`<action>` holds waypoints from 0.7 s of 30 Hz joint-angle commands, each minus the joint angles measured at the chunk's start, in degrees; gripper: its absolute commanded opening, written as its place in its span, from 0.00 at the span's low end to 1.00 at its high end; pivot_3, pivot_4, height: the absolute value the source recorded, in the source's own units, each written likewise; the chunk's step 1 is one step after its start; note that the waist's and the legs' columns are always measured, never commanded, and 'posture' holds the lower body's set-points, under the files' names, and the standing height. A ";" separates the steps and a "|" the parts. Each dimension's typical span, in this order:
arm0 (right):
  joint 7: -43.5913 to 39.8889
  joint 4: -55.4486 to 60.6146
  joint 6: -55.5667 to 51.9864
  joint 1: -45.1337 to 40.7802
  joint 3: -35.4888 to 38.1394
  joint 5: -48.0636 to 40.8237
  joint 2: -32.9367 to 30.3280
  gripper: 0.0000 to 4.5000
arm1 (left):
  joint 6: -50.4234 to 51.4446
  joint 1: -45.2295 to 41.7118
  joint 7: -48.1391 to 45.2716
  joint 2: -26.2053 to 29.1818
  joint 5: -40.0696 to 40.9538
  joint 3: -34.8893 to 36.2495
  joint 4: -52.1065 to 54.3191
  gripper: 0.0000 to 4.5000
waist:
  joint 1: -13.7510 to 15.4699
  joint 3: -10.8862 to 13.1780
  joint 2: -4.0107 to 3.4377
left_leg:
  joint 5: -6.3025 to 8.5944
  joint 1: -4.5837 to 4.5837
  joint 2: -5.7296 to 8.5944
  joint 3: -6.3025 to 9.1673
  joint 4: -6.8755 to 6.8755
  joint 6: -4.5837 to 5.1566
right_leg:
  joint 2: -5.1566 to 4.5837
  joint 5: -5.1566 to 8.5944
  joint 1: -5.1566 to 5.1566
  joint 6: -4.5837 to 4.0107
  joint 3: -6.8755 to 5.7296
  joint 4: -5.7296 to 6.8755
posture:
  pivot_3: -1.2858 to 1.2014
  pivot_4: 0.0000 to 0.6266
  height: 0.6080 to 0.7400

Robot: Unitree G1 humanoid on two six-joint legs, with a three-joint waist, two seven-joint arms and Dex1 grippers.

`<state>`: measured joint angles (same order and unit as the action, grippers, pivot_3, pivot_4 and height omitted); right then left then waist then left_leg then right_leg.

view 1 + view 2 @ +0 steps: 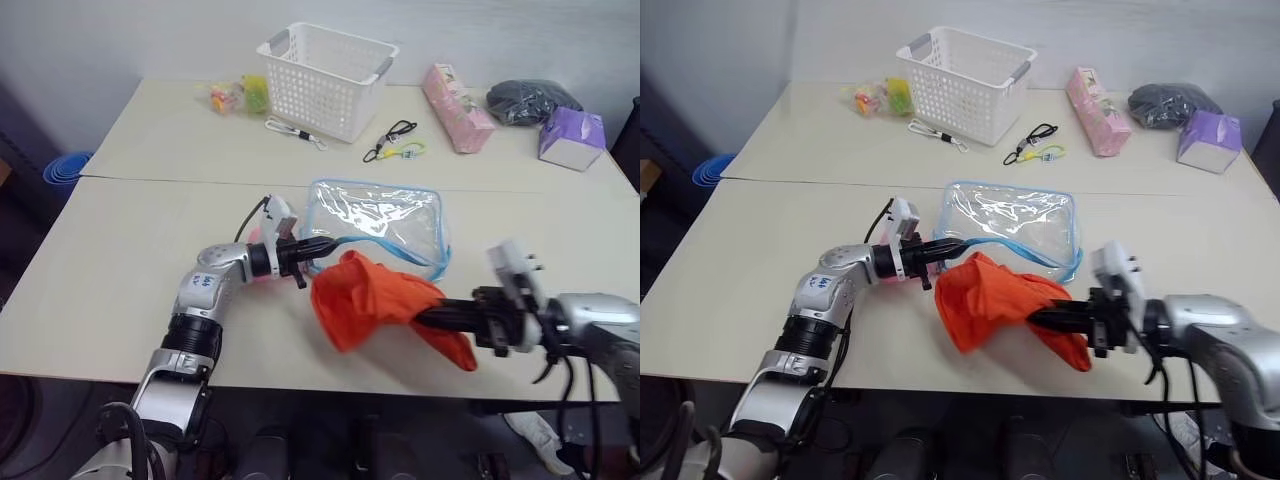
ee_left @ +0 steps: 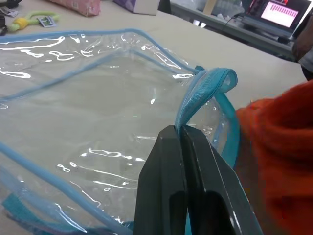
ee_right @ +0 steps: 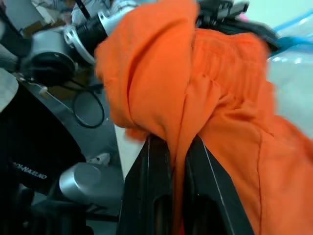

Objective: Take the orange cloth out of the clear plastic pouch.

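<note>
— Where is the orange cloth [image 1: 370, 298]?

— Out of the clear plastic pouch [image 1: 378, 222], bunched just near of it, draped over the right gripper [image 3: 177, 147], whose jaws are clenched on a fold. Long axis runs left-right.

— The pouch?

— Flat on the table [image 1: 120, 260], long axis left-right. The left gripper [image 2: 180, 133] pinches its blue edging.

Silver arms, black jaws, black cables, white wrist modules.
</note>
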<state>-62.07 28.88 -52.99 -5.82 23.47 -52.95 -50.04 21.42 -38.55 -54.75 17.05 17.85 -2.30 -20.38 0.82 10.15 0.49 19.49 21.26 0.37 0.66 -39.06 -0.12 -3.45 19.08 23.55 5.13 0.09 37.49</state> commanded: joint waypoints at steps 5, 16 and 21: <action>2.12 -14.33 9.27 -4.25 16.26 6.89 -9.77 0.01 | -3.86 3.57 -4.61 3.84 0.06 -0.45 3.37 0.00 | 0.21 0.00 0.00 | 0.00 -0.02 0.00 -0.06 0.02 0.01 | -0.01 0.00 -0.02 0.00 0.06 -0.05 | 0.52 0.24 1.00; 2.48 -50.76 59.36 0.64 -2.44 40.11 -5.51 0.01 | -10.00 3.18 -6.17 4.07 -2.91 -3.28 0.89 0.00 | 0.55 0.00 0.02 | 0.03 -0.01 0.01 -0.30 0.03 0.08 | 0.00 0.00 0.04 0.01 0.15 -0.05 | 0.52 0.24 1.00; -3.86 -57.87 63.70 2.54 -3.51 38.06 -5.08 0.34 | -7.89 3.42 -6.51 4.81 -2.49 -3.33 1.69 0.15 | 0.24 -0.01 -0.10 | 0.01 -0.12 0.00 -0.48 0.01 0.09 | 0.02 0.00 0.06 0.01 0.29 0.01 | 0.52 0.24 1.00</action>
<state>-63.69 -28.35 8.96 -3.83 18.76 -13.92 -53.82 13.09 -35.09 -61.18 21.13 15.29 -5.71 -19.82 1.06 10.15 0.38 19.50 21.08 0.33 0.18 -39.05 -0.04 -3.40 19.08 23.56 5.14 0.38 37.51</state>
